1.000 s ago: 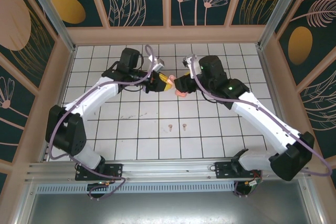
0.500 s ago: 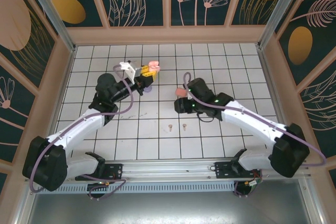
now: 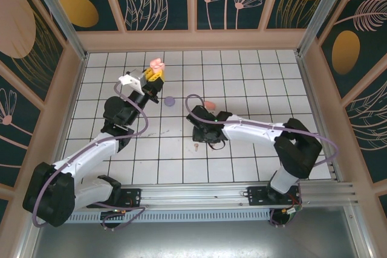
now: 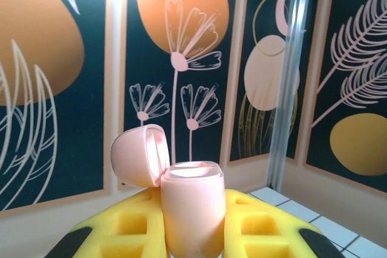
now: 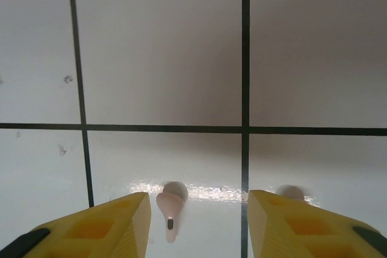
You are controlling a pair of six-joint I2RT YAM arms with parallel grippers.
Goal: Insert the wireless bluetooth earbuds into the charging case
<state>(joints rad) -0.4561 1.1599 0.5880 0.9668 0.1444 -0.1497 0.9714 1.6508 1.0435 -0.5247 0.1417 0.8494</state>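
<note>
A pale pink charging case (image 4: 192, 209) stands upright between my left gripper's (image 4: 193, 237) yellow pads, its lid (image 4: 140, 155) hinged open. From above, the left gripper (image 3: 152, 77) holds that case (image 3: 156, 64) raised over the back left tiles. My right gripper (image 5: 196, 225) hangs open just above the floor. A pale pink earbud (image 5: 169, 206) lies between its fingers, close to the left one. A second earbud (image 5: 292, 193) peeks out behind the right finger. In the top view the right gripper (image 3: 203, 142) sits over the earbud (image 3: 196, 147) near the table's middle.
A lilac puck-like case (image 3: 170, 100) and a coral-pink one (image 3: 209, 105) lie on the white tiled floor (image 3: 254, 89) behind the right gripper. Painted wall panels (image 3: 193, 40) close in the back and sides.
The left arm swung the open case from the table's middle to the back left. The right arm came forward and down over the earbuds, and its jaws narrowed a little.
</note>
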